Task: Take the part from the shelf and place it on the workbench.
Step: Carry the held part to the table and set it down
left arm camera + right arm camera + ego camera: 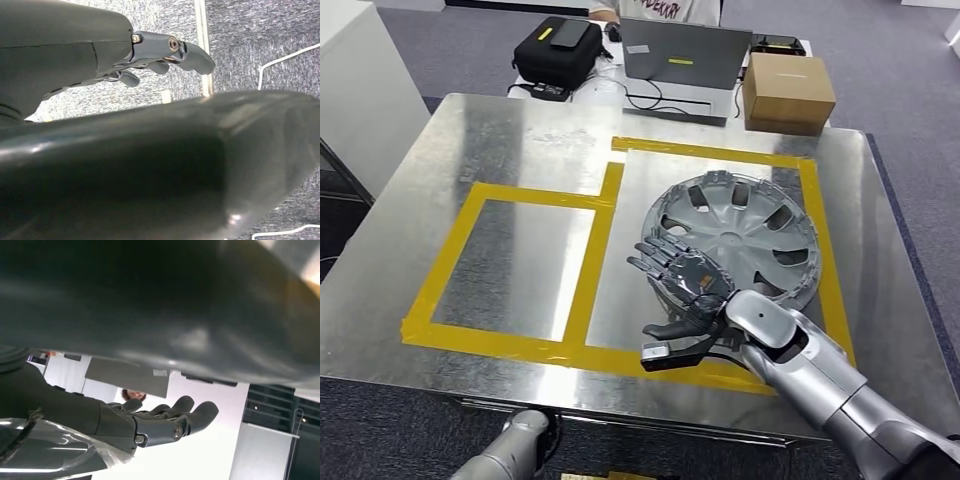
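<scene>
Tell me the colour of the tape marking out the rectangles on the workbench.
Yellow tape on the bare metal workbench, clearest in the head view.

workbench (509,130): brushed metal, shiny
part (743,225): grey plastic, satin sheen
tape (546,350): yellow, matt
box (788,90): brown cardboard, matt

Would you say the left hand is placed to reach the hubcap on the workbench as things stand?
Probably not: the left hand hangs over the floor, below the workbench, while the hubcap lies on the far right side.
</scene>
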You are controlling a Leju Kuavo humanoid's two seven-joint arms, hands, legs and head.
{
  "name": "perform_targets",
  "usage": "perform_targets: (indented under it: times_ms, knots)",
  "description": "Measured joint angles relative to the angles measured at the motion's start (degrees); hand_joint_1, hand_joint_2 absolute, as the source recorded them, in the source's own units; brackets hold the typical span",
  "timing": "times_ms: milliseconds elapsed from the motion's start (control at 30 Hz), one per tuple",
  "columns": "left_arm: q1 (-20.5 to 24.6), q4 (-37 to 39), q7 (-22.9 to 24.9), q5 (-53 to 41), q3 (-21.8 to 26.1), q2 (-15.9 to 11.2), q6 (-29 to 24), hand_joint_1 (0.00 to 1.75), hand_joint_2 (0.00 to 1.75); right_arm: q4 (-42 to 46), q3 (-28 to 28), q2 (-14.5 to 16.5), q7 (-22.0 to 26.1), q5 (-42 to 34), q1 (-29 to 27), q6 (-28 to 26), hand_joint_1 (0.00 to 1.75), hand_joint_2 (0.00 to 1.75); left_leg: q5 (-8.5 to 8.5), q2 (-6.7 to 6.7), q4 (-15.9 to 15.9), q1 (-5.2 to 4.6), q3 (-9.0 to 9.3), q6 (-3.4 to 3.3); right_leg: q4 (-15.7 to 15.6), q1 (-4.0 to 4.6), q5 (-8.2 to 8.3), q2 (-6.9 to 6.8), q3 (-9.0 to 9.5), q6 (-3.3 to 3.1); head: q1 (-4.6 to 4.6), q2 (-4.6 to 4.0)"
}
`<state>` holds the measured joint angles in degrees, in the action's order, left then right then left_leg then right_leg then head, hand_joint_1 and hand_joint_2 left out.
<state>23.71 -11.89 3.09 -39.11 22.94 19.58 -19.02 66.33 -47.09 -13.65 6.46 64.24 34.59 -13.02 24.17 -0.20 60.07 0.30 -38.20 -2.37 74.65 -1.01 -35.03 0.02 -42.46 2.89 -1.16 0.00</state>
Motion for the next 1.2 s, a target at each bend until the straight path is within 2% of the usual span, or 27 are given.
perform_targets:
  times_ms: [33,67,133,167,200,267,300,333,367,433,467,500,533,567,633,700,733,800,833,900,967,1000,1033,1067,1133,1167,1200]
  knots:
    - [0.1,0.0,0.0,0.0,0.1,-0.1,0.0,0.00,0.00,-0.3,-0.2,0.0,0.0,-0.1,0.0,-0.1,0.00,0.00,-0.17,0.08,0.0,-0.10,-0.22,-0.04,0.0,0.03,0.59,0.00,0.48,-0.11,-0.01,0.00]
    - [0.2,0.0,0.0,0.1,0.2,-0.1,0.0,0.00,0.00,-0.5,-0.4,0.1,0.0,-0.3,0.1,-0.3,0.00,0.00,-0.30,0.15,0.1,-0.18,-0.36,0.00,-2.4,0.09,2.12,0.00,2.12,-0.33,0.01,0.00]
    - [0.3,0.0,0.0,0.2,0.5,-0.3,0.0,0.00,0.00,-0.9,-0.7,0.2,0.0,-0.5,0.4,-0.6,0.00,0.00,-0.57,0.40,0.1,-0.32,-0.68,0.27,-10.0,0.33,5.04,0.12,6.84,-0.84,-0.04,0.00]
    - [0.4,0.0,0.1,0.2,0.7,-0.4,0.0,0.00,0.00,-1.1,-0.8,0.3,0.0,-0.5,0.5,-0.8,0.00,0.00,-0.80,0.57,0.2,-0.36,-0.86,0.49,-13.2,0.49,5.68,0.20,8.70,-0.98,-0.05,0.00]
    - [0.5,0.0,0.1,0.3,0.9,-0.5,0.1,0.00,0.00,-1.2,-0.9,0.3,0.0,-0.6,0.6,-0.8,0.00,0.00,-1.12,0.70,0.2,-0.35,-1.07,0.76,-15.0,0.65,5.80,0.28,9.72,-1.04,-0.08,0.00]
    - [0.6,0.0,0.2,0.4,1.2,-0.8,0.2,0.00,0.00,-1.4,-1.1,0.4,0.0,-0.6,0.7,-0.9,0.00,0.00,-1.80,0.77,0.0,-0.23,-1.37,1.36,-16.0,0.91,5.91,0.35,9.99,-1.09,-0.07,0.00]
    - [0.6,0.0,0.2,0.5,1.3,-1.0,0.3,0.00,0.00,-1.5,-1.2,0.5,0.0,-0.6,0.7,-0.9,0.00,0.00,-1.63,0.67,0.1,-0.18,-1.61,1.61,-16.3,0.81,6.21,0.20,9.88,-1.24,-0.07,-0.01]
    - [0.5,0.0,0.2,0.5,1.4,-1.1,0.3,0.00,0.00,-1.7,-1.3,0.7,0.0,-0.6,0.8,-1.0,0.00,0.00,-0.83,0.55,0.6,-0.16,-1.94,1.91,-16.8,0.71,6.54,0.11,9.80,-1.49,-0.19,-0.01]
    - [0.5,0.0,0.3,0.5,1.5,-1.3,0.3,0.00,0.00,-1.7,-1.3,0.8,0.0,-0.6,0.9,-1.0,0.00,0.00,0.66,0.44,2.2,-0.12,-2.57,2.25,-17.1,0.52,6.91,-0.02,9.67,-1.78,-0.33,-0.01]
    - [0.3,0.1,0.2,0.5,1.7,-1.4,0.3,0.00,0.00,-2.0,-1.4,1.0,0.0,-0.6,1.0,-1.0,0.00,0.00,4.59,0.32,8.6,0.11,-4.76,3.00,-17.3,0.35,7.30,-0.08,9.22,-2.20,-0.59,0.00]
    - [0.3,0.1,0.2,0.5,1.7,-1.4,0.3,0.00,0.00,-2.1,-1.5,1.1,0.0,-0.6,1.0,-1.0,0.00,0.00,6.02,0.31,12.4,0.27,-6.05,3.33,-17.0,0.27,7.34,-0.13,8.99,-2.26,-0.57,0.00]
    - [0.3,0.1,0.2,0.5,1.7,-1.4,0.3,0.00,0.00,-2.2,-1.6,1.1,0.0,-0.6,0.9,-1.0,0.00,0.00,6.53,0.30,15.2,0.43,-6.90,3.60,-16.7,0.21,7.31,-0.15,8.82,-2.25,-0.56,0.00]
    - [0.4,0.1,0.2,0.5,1.7,-1.4,0.3,0.00,0.00,-2.4,-1.7,1.1,0.1,-0.6,0.7,-1.0,0.00,0.00,6.01,0.31,16.2,0.62,-7.08,3.83,-16.4,0.08,7.25,-0.19,8.72,-2.20,-0.56,0.00]
    - [0.4,0.1,0.2,0.5,1.7,-1.4,0.3,0.00,0.00,-2.5,-1.7,1.2,0.1,-0.6,0.7,-1.0,0.00,0.00,4.64,0.32,15.2,0.82,-6.49,4.03,-16.1,-0.12,7.12,-0.18,8.68,-2.07,-0.55,-0.01]
    - [0.5,0.1,0.2,0.5,1.7,-1.3,0.4,0.00,0.00,-2.6,-1.8,1.3,0.1,-0.6,0.8,-1.1,0.00,0.00,1.20,0.38,9.4,1.09,-3.72,4.53,-15.1,-0.52,6.52,-0.05,8.49,-1.38,-0.62,-0.01]
    - [0.6,0.1,0.1,0.5,1.7,-1.2,0.5,0.00,0.00,-2.8,-1.9,1.4,0.2,-0.7,1.0,-1.2,0.00,0.00,-0.17,0.23,5.4,0.98,-1.87,4.32,-14.1,-0.58,6.06,0.14,8.02,-0.51,-0.79,-0.01]
    - [0.7,0.1,0.1,0.5,1.8,-1.1,0.7,0.00,0.00,-2.9,-1.9,1.5,0.3,-0.7,1.1,-1.2,0.00,0.00,0.13,0.08,5.0,0.80,-1.71,3.95,-13.8,-0.50,6.14,0.18,7.71,-0.13,-0.80,-0.01]
    - [1.0,0.1,0.1,0.3,1.8,-1.0,0.9,0.00,0.00,-3.1,-1.9,1.5,0.3,-0.8,1.4,-1.4,0.00,0.00,0.49,-0.05,4.1,0.91,-1.83,2.87,-13.6,-0.58,6.27,0.10,7.07,0.48,-0.60,0.00]
    - [1.2,0.1,0.1,0.3,1.8,-0.9,1.0,0.00,0.00,-3.2,-1.9,1.5,0.3,-0.8,1.6,-1.5,0.00,0.00,0.56,-0.01,3.6,0.98,-2.02,2.23,-13.2,-0.58,5.61,0.05,6.39,0.70,-0.50,0.00]
    - [1.5,0.1,0.2,0.3,1.8,-0.8,1.0,0.00,0.00,-3.3,-1.9,1.6,0.3,-0.8,1.8,-1.5,0.00,0.00,0.14,0.30,3.1,1.04,-2.82,1.05,-9.4,-0.54,2.01,0.03,4.48,0.85,-0.20,0.00]
    - [1.7,0.1,0.3,0.3,1.9,-0.8,1.0,0.00,0.00,-3.5,-1.9,1.7,0.3,-0.9,1.8,-1.5,0.00,0.00,-0.67,0.76,3.1,0.76,-3.80,0.42,-2.4,-0.45,-2.35,0.04,2.35,0.80,-0.01,0.00]
    - [1.8,0.1,0.3,0.4,1.9,-0.8,1.0,0.00,0.00,-3.6,-2.0,1.7,0.3,-0.9,1.8,-1.5,0.00,0.00,-1.08,0.94,3.1,0.59,-4.28,0.28,0.4,-0.40,-3.45,0.03,1.88,0.73,0.02,0.00]
    - [1.9,0.1,0.3,0.4,1.9,-0.8,1.0,0.00,0.00,-3.7,-2.0,1.7,0.3,-0.9,1.7,-1.5,0.00,0.00,-1.48,1.07,3.1,0.44,-4.76,0.22,1.5,-0.30,-3.56,0.04,2.18,0.58,0.02,0.00]
    - [2.1,0.1,0.3,0.3,2.0,-0.8,1.1,0.00,0.00,-3.9,-2.1,1.7,0.2,-0.8,1.7,-1.6,0.00,0.00,-1.90,1.14,3.1,0.32,-5.22,0.21,0.5,-0.17,-2.70,0.04,3.50,0.34,0.02,0.00]
    - [2.3,0.1,0.3,0.1,2.1,-0.8,1.3,0.00,0.00,-4.2,-2.1,1.7,0.0,-0.8,1.7,-1.7,0.00,0.00,-2.78,1.17,3.1,0.23,-6.09,0.36,-6.5,0.18,-0.12,0.31,8.16,-0.38,0.02,0.00]
    - [2.3,0.1,0.4,0.1,2.1,-0.7,1.3,0.00,0.00,-4.3,-2.1,1.7,0.0,-0.8,1.7,-1.9,0.00,0.00,-3.31,1.19,3.1,0.21,-6.52,0.56,-10.4,0.38,0.62,0.53,10.48,-0.62,-0.02,0.00]
    - [2.3,0.1,0.6,0.1,2.2,-0.7,1.3,0.00,0.00,-4.4,-2.1,1.7,0.0,-0.8,1.7,-2.2,0.00,0.00,-3.98,1.21,2.9,0.28,-6.86,0.85,-13.1,0.62,0.99,0.74,11.88,-0.75,-0.03,0.00]
